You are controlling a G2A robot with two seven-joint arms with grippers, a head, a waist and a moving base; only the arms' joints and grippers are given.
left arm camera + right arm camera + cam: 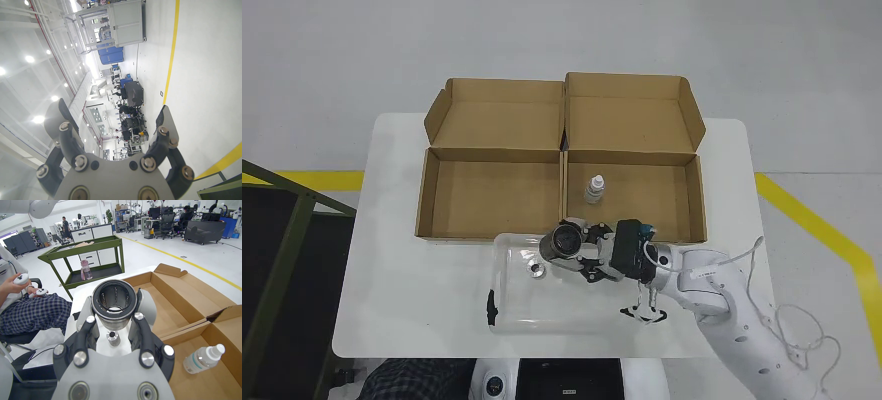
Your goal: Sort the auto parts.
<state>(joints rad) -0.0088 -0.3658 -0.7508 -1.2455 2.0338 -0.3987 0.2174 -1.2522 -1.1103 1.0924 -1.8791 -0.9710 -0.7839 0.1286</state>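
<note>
- Progress: early, by judgement. One bottle (594, 188) lies in the right box (642, 205), beyond the tray (542, 312).
- Right gripper (115, 311) clamps the bearing (115, 322) above the tray's far edge; boxing it remains.
- Small metal cylinder (113, 337) stands inside the tray, unsorted.
- Left gripper (113, 106): fingers spread, nothing held.

A hollow steel bearing sleeve (114, 306) is clamped in the right end effector (115, 310) over the clear tray (512, 300). A small steel plug (537, 268) stands at its 7 o'clock. A white-capped bottle (594, 187) lies at 1 o'clock, inside the right cardboard box (682, 200).
</note>
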